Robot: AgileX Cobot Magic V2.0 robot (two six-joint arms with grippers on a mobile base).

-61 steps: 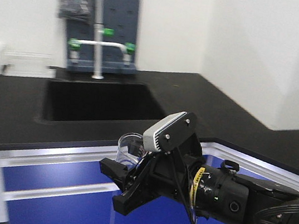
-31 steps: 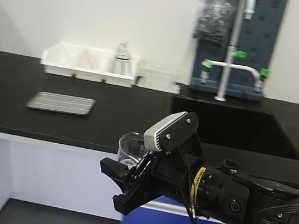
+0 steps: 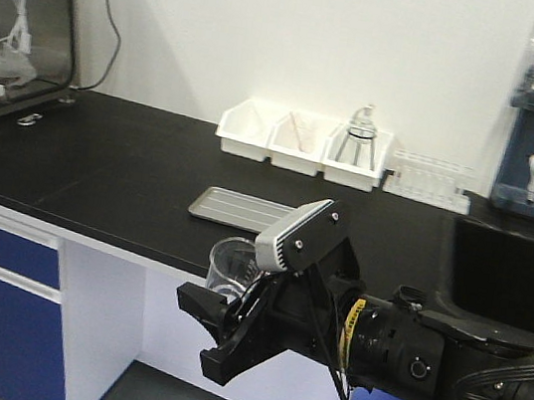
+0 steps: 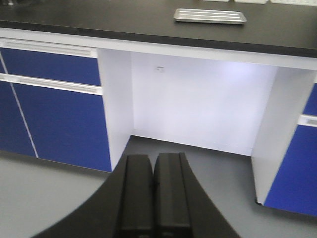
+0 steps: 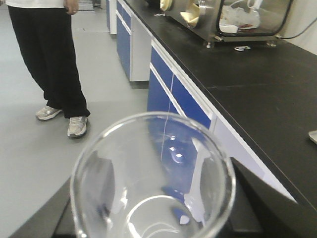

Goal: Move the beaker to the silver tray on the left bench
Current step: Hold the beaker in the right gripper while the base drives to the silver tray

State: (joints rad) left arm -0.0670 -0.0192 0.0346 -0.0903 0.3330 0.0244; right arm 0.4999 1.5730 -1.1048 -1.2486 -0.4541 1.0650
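Glass is slick: the beaker (image 3: 230,265) sits clamped in the right tool (image 3: 203,326), in the air well short of the tray (image 3: 240,209) and off the table (image 3: 101,165). A jolt could drop it (floor below), or it could clip the table edge. Meanwhile the left tool (image 4: 151,193) is pressed narrow, empty.

No text, brand or number can be read in any view; the yellow label (image 3: 355,326) on the black right arm (image 3: 443,367) bears marks too small to decipher.
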